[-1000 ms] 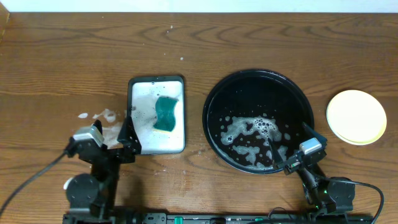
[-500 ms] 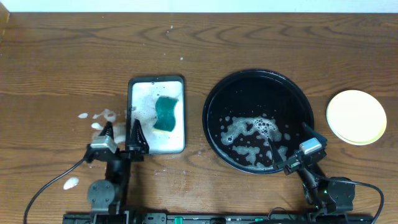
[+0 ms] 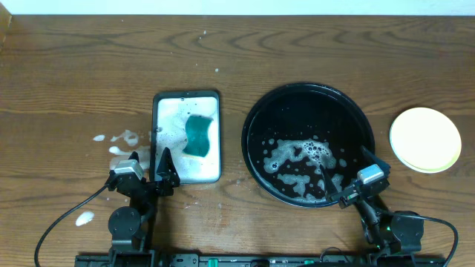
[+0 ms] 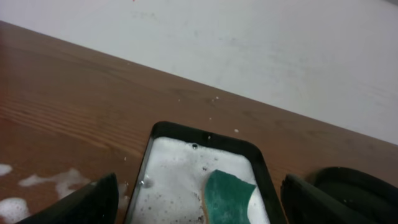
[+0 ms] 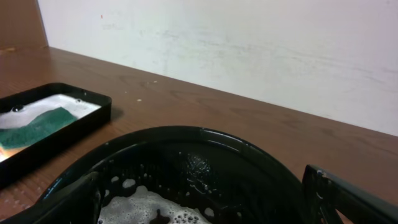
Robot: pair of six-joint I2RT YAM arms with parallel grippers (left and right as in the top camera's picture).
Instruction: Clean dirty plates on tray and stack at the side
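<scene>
Backing the foam-flecked wooden table [image 3: 74, 67] is a white wall [image 4: 280, 50]. Left jaws and right jaws gape empty, the right over the tray [image 3: 246, 137] at its near edge.

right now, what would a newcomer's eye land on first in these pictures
The big glossy black tray right of centre, with white foam pooled in its near half and no plate on it. Next, the green sponge lying in a sudsy black dish to the tray's left, and the yellow plate sitting apart on the wood at the far right.
</scene>
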